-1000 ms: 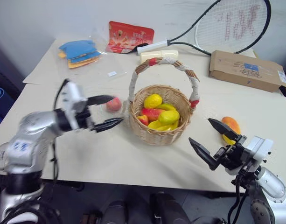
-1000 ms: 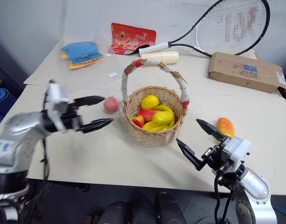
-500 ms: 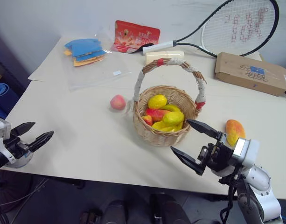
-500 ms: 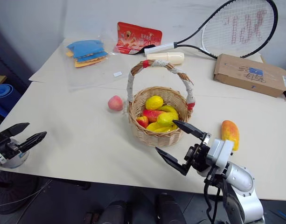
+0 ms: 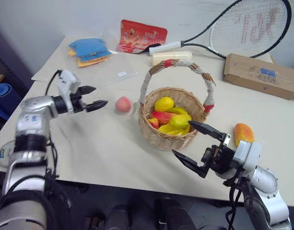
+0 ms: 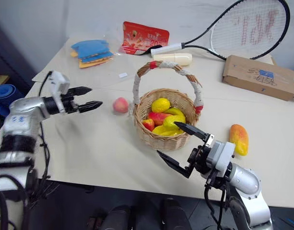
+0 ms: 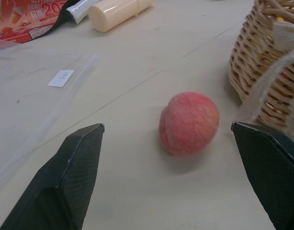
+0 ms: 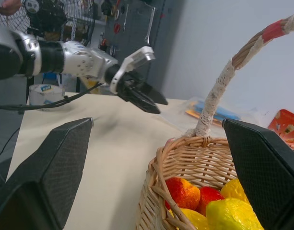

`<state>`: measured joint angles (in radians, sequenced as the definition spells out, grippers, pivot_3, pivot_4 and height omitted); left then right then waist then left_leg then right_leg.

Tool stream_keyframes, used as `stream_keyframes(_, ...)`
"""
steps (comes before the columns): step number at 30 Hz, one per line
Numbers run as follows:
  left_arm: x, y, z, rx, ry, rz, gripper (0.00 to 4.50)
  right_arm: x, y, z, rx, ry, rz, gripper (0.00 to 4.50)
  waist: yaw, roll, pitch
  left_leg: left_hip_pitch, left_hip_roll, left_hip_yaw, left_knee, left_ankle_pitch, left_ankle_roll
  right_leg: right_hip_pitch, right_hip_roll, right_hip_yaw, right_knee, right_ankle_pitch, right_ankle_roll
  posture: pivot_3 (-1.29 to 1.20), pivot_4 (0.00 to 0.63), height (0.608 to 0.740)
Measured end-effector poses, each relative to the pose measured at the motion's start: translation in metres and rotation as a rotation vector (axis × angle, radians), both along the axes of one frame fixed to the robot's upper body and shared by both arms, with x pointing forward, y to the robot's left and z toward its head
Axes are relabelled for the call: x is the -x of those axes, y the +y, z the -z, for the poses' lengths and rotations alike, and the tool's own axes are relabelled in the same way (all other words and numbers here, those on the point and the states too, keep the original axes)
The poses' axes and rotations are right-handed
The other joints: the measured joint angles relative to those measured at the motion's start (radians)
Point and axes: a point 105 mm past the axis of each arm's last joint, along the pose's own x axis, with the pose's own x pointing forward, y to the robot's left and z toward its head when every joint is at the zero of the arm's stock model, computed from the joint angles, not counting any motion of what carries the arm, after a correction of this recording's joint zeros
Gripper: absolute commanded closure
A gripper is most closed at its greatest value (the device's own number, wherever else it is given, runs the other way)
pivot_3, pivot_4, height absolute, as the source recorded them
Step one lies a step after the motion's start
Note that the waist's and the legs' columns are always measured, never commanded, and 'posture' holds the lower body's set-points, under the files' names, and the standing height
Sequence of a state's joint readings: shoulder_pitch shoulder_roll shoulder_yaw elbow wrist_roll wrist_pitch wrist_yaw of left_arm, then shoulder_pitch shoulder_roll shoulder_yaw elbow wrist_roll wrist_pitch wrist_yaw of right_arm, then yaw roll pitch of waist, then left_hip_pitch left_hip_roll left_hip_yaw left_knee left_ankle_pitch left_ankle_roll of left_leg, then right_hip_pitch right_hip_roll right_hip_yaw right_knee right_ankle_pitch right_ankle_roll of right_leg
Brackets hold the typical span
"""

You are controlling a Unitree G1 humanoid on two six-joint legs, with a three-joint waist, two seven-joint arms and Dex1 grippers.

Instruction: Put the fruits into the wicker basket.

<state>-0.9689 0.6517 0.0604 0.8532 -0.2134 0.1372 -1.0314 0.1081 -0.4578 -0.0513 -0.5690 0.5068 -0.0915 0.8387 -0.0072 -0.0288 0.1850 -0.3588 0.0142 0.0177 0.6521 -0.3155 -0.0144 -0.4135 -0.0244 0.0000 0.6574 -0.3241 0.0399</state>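
The wicker basket (image 5: 158,138) stands mid-table with several yellow and red fruits (image 5: 171,117) inside. A pink-red peach (image 5: 123,104) lies on the table just left of it, and an orange-yellow mango (image 5: 243,133) lies to its right. My left gripper (image 5: 101,95) hovers open a short way left of the peach, pointing at it. In the left wrist view the peach (image 7: 189,123) sits ahead between the spread fingers (image 7: 75,167), untouched. My right gripper (image 5: 181,137) is open and empty, in front of the basket's near side.
A tennis racket (image 5: 242,28), a cardboard box (image 5: 262,75), a cream tube (image 5: 169,56), a red packet (image 5: 135,36) and blue cloths in a plastic bag (image 5: 88,51) lie along the table's far side. The near table edge runs under my right gripper.
The left gripper dropped back to the table's left edge, then swung forward again toward the peach. The right gripper shifted left, in front of the basket. Both stayed open.
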Motion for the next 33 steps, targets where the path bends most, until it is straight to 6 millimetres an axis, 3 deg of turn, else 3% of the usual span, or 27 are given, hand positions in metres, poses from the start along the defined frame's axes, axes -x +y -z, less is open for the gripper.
stream_keyframes(4, -0.013, -0.017, -0.005, 0.019, 0.001, 0.035, 0.03, 0.002, -0.002, 0.007, 0.008, 0.032, 0.028, 0.00, 0.001, 0.000, 0.000, 0.000, 0.000, 0.001, 0.000, 0.000, 0.000, 0.000, 0.000, 0.001, 0.000, 0.000, 0.001, 0.00, 0.150, 0.740)
stream_keyframes(13, -0.023, -0.059, 0.045, -0.020, 0.123, 0.043, 0.03, 0.008, -0.001, 0.007, 0.012, 0.033, 0.066, 0.00, 0.005, -0.001, 0.001, 0.000, 0.000, 0.001, 0.003, 0.000, 0.000, 0.000, 0.000, 0.001, 0.001, 0.000, 0.002, 0.00, 0.150, 0.740)
stream_keyframes(18, -0.030, -0.074, 0.054, -0.079, 0.133, 0.005, 0.03, 0.007, -0.002, 0.009, 0.010, 0.042, 0.084, 0.00, 0.004, -0.001, 0.001, 0.000, 0.000, 0.001, 0.002, 0.000, 0.000, 0.000, 0.000, 0.001, 0.001, 0.000, 0.002, 0.00, 0.150, 0.740)
stream_keyframes(21, -0.032, -0.072, 0.061, -0.128, 0.140, -0.033, 0.21, 0.009, -0.003, 0.008, 0.009, 0.041, 0.097, 0.00, 0.003, -0.001, 0.001, 0.001, 0.000, 0.001, 0.002, 0.000, 0.000, 0.000, 0.000, 0.001, 0.002, 0.000, 0.002, 0.00, 0.150, 0.740)
stream_keyframes(28, -0.030, -0.062, 0.059, -0.154, 0.137, -0.030, 1.92, 0.010, -0.003, 0.008, 0.008, 0.037, 0.119, 0.00, 0.003, -0.001, 0.001, 0.001, 0.000, 0.001, 0.002, 0.000, 0.000, 0.000, 0.000, 0.001, 0.002, 0.000, 0.002, 0.00, 0.150, 0.740)
stream_keyframes(33, -0.016, -0.021, 0.035, -0.199, 0.088, 0.046, 1.99, 0.012, -0.005, 0.010, 0.010, 0.038, 0.132, 0.00, -0.004, -0.001, 0.001, 0.001, 0.000, 0.001, 0.001, 0.001, -0.001, 0.000, 0.000, 0.001, 0.003, 0.000, 0.002, 0.00, 0.150, 0.740)
